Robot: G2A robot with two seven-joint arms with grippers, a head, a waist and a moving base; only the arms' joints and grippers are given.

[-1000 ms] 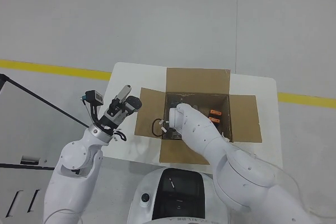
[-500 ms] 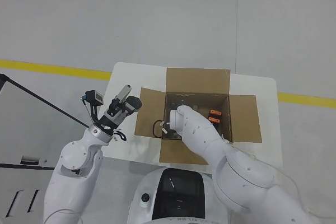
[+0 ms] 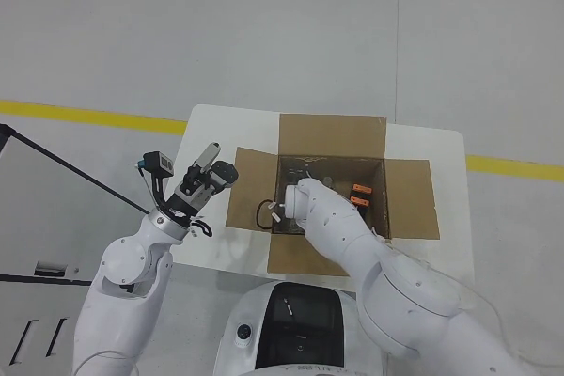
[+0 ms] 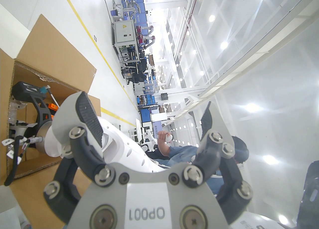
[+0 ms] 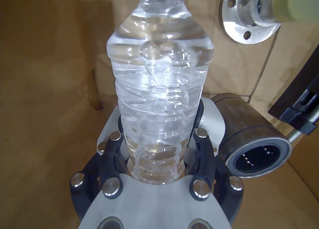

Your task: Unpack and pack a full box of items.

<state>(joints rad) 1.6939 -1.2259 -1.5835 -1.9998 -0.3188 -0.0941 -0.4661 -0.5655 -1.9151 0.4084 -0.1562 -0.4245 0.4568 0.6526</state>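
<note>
An open cardboard box [image 3: 331,134] stands on the white table [image 3: 216,122]. My right arm goes down into it. Inside, my right gripper [image 5: 159,120] is shut on a clear water bottle [image 5: 159,65], gripping its lower body, with the white cap pointing away toward the box wall. My left gripper [image 3: 218,162] is held up in the air left of the box, beside the left flap. Its fingers [image 4: 84,113] are open and hold nothing, seen in the left wrist view pointing toward the ceiling [image 4: 145,101].
In the box beside the bottle lie a metal flange on a shaft [image 5: 246,11], a steel bearing cylinder [image 5: 251,135] and a black clamp [image 5: 299,100]. Orange parts [image 3: 360,195] sit at the box's right side. A black cable [image 3: 260,214] hangs over the left flap.
</note>
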